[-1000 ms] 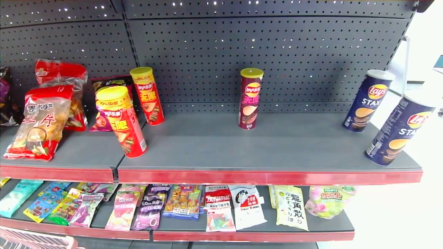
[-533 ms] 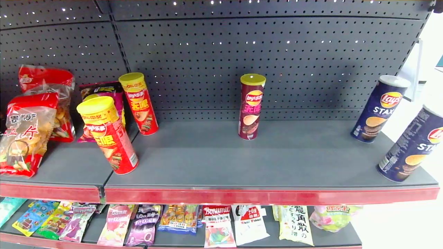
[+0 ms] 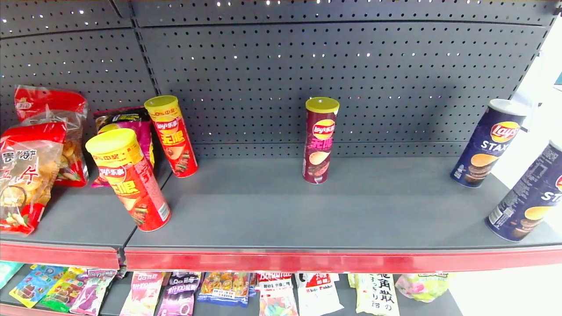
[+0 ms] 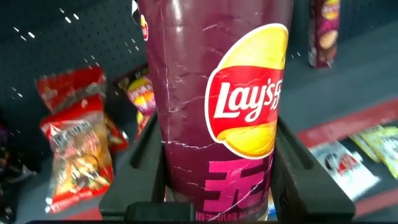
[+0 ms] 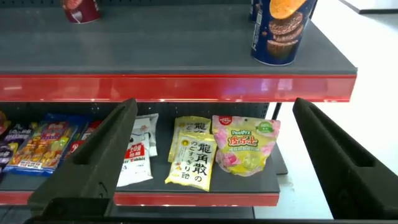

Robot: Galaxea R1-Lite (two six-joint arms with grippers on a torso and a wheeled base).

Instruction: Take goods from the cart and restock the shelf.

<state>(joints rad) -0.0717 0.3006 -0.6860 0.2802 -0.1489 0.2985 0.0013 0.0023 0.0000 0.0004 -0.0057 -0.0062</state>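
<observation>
Shelf (image 3: 281, 219) space lies wide and bare in the middle. My left gripper (image 4: 221, 180) is clamped on a maroon chip can (image 4: 217, 106), held short of the shelf. My right gripper (image 5: 214, 109) hangs spread and empty, low before it. Set down tilted, I judge the tall can could topple or knock its twin (image 3: 319, 140) at the back. Blue cans (image 3: 487, 142) stand right and red cans (image 3: 127, 180) left, neither blocking the gap.
</observation>
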